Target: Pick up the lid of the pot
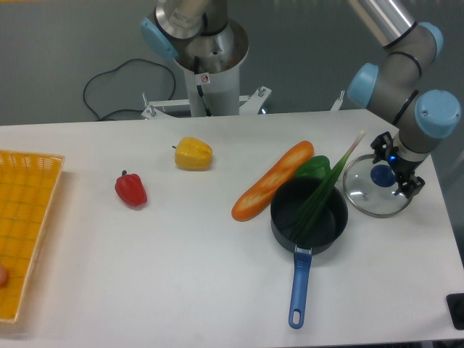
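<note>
Black pan (pixel 283 210) and yellow crate (pixel 29 174)
Green stalks (pixel 321 197) lean out of the pan, whose blue handle (pixel 299 290) points nearer the camera; a baguette (pixel 272 181) and green pepper (pixel 313 167) lie just beside. Yellow pepper (pixel 193 154) and red pepper (pixel 131 190) lie between pan and crate.

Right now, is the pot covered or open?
Open: its lid lies beside the pot, and green stalks stick up out over the rim.
</note>
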### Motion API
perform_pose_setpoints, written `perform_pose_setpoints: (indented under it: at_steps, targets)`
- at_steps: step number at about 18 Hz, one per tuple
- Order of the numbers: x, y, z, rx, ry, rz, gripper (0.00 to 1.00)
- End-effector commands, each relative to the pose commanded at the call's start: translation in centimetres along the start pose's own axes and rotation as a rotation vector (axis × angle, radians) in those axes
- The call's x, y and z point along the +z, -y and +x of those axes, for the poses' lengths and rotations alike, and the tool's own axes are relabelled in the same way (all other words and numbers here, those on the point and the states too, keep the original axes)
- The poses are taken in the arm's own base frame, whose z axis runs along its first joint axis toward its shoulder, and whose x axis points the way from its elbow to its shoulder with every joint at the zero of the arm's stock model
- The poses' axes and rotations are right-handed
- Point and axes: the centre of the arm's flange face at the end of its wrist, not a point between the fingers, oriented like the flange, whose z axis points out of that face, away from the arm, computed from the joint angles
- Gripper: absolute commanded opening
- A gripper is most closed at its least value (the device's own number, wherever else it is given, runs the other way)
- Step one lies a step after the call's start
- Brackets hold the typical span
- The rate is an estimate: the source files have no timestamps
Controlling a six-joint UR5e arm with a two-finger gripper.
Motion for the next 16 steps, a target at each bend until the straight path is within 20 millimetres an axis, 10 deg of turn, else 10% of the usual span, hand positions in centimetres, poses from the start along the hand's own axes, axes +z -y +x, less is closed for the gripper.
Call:
perform_pose_setpoints:
  at_steps: [16]
  targets:
    - [0.91,0.22,0.33,-0.012,-0.023,0.009,0.9]
